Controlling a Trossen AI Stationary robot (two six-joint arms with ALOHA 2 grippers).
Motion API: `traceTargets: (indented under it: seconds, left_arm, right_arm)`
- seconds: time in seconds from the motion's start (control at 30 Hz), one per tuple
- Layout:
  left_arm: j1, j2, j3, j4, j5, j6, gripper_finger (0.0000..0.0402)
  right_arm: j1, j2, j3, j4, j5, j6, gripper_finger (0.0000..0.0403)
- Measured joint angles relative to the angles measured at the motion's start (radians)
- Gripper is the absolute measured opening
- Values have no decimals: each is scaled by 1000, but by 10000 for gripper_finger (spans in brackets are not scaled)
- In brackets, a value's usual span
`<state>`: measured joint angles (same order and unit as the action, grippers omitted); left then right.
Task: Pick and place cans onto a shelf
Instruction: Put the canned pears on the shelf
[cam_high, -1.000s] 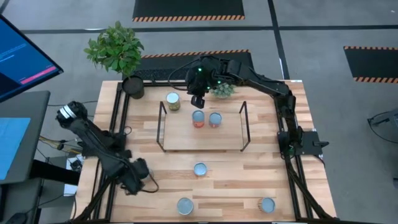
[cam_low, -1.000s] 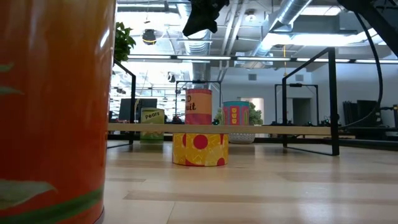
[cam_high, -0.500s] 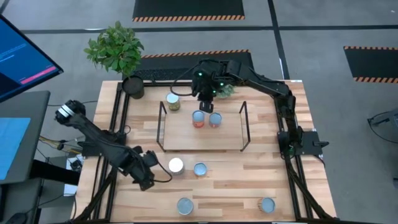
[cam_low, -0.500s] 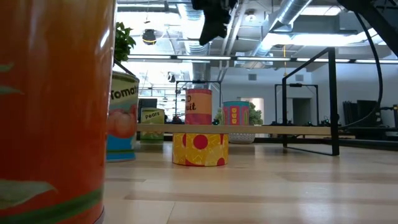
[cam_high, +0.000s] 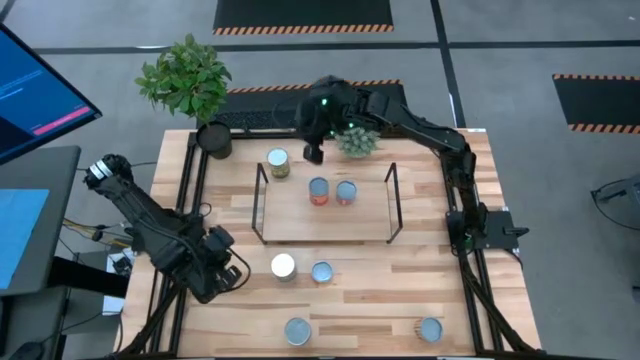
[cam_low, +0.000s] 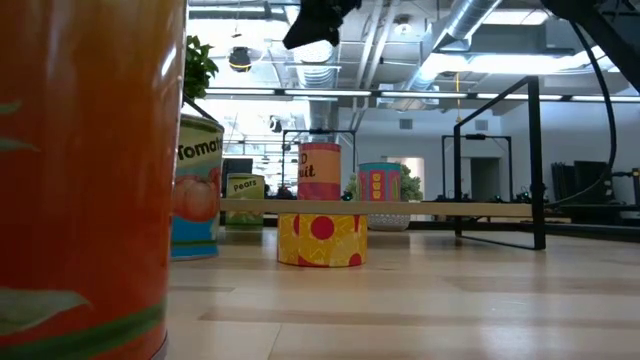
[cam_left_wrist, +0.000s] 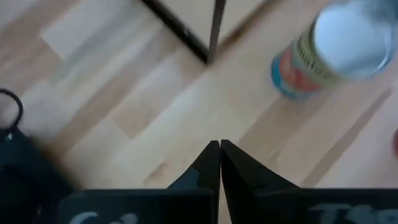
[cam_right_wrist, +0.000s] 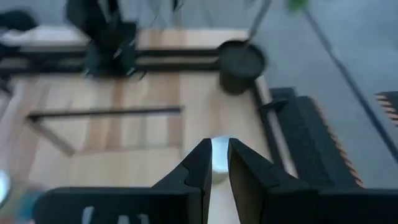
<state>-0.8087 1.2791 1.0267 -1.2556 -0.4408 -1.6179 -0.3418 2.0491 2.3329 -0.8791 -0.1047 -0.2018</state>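
The right tool (cam_high: 313, 152), fingers nearly together and holding nothing, hangs over the bench's far edge beside the Pears can (cam_high: 278, 162), which stands just outside the shelf (cam_high: 325, 218). The left tool (cam_high: 232, 277), fingers together and empty, sits near the bench's left edge beside a white-topped can (cam_high: 283, 266). Two cans (cam_high: 319, 190) stand on the shelf.

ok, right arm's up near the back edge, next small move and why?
Probably lower the right gripper toward the pears can, which stands off the shelf just behind its left end frame. The fingers look nearly closed, so they would need opening first. The left gripper waits, shut, beside the white-topped can.
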Motion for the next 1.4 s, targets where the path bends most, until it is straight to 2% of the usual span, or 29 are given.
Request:
traceTargets:
  seconds: [0.17,0.27,0.37,0.5,0.67,0.83,0.97,1.03,1.1,1.4]
  left_arm:
    - [-35,-23,0,-74,-117,-102,0]
    - [-38,-36,0,-119,-128,-100,0]
    - [-38,-50,0,-144,-146,-70,0]
    - [-38,-89,-17,-139,-183,-20,0]
    - [-38,-176,-106,-107,-202,-25,0]
    - [-38,-267,-208,-8,-213,-26,0]
    - [-38,-320,-273,63,-241,-26,0]
    - [-33,-339,-296,78,-262,-29,0]
    - [-22,-346,-307,80,-270,-41,0]
    - [15,-350,-312,78,-280,37,0]
  right_arm:
    - [-75,35,5,43,-10,89,77]
    - [-131,80,0,12,-78,169,77]
    - [-170,125,-2,-20,-204,227,77]
    - [-166,187,2,-30,-279,231,77]
    - [-138,239,24,-31,-344,214,77]
    - [-88,280,21,-17,-334,193,77]
    - [-51,311,20,9,-283,192,77]
    - [-30,335,24,76,-238,192,77]
    - [-23,340,21,53,-232,199,77]
    - [22,361,23,195,-118,177,77]
